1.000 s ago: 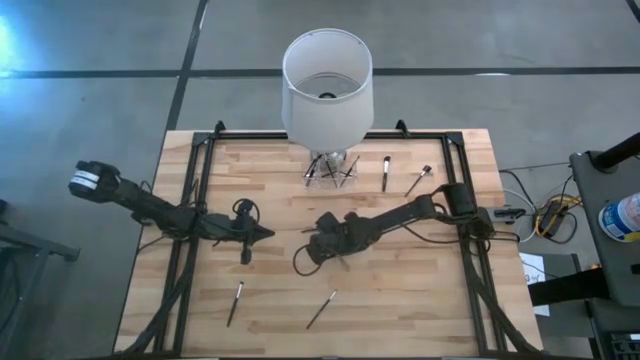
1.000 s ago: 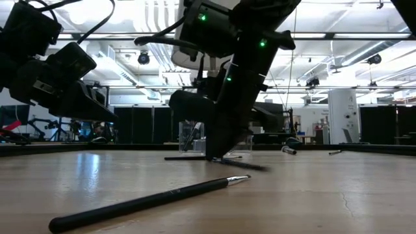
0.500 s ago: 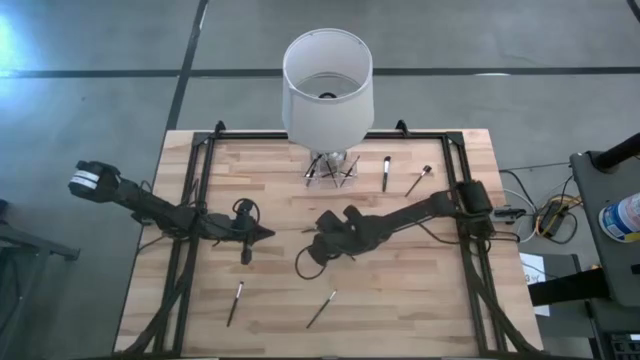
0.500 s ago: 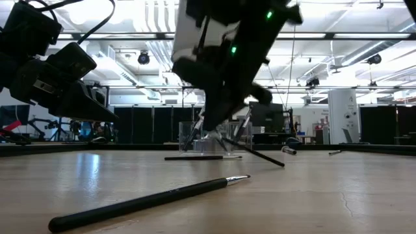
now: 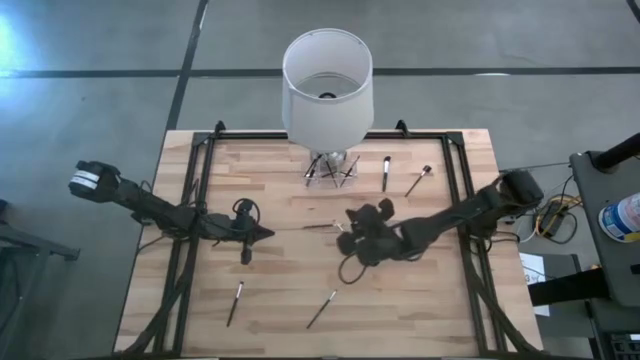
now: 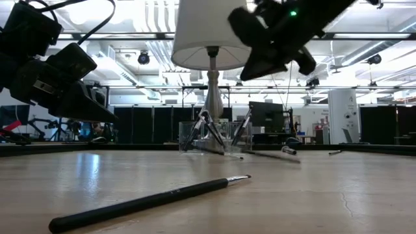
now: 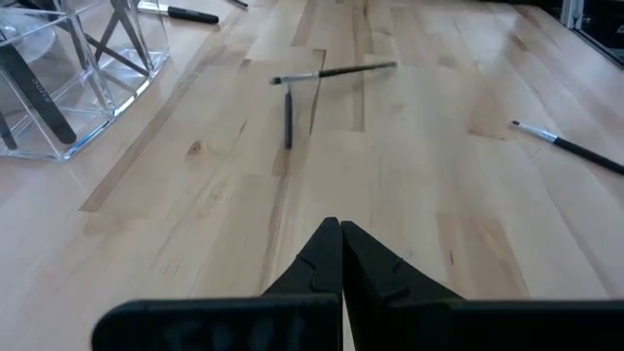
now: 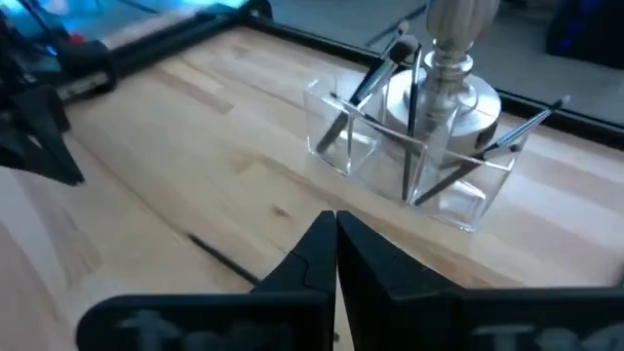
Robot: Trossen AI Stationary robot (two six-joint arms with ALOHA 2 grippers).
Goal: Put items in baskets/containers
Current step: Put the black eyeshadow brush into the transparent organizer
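pale wood planks form the desk (image 5: 270, 290), where a clear holder (image 8: 409, 161) sits at the foot of a white lamp (image 5: 327, 85), several dark brushes already standing tilted inside its compartments. the right claw (image 5: 352, 222) hangs above the desk in front of the holder, its fingers (image 8: 317, 258) pressed together with nothing visible between them. two loose brushes (image 5: 322, 227) lie crossed on the planks just beside that claw, between it and the left claw (image 5: 268, 234), which waits well to the left of the holder, also closed and empty. two more brushes (image 5: 385, 172) rest just right of the holder, one with its dark tip pointing away from the lamp. farther from the holder, near the front edge of the desk, another pair lies apart: one brush (image 5: 235, 302) to the left and one (image 6: 153, 200) more central, the latter stretched across the foreground of the low view with its silvery end raised slightly.
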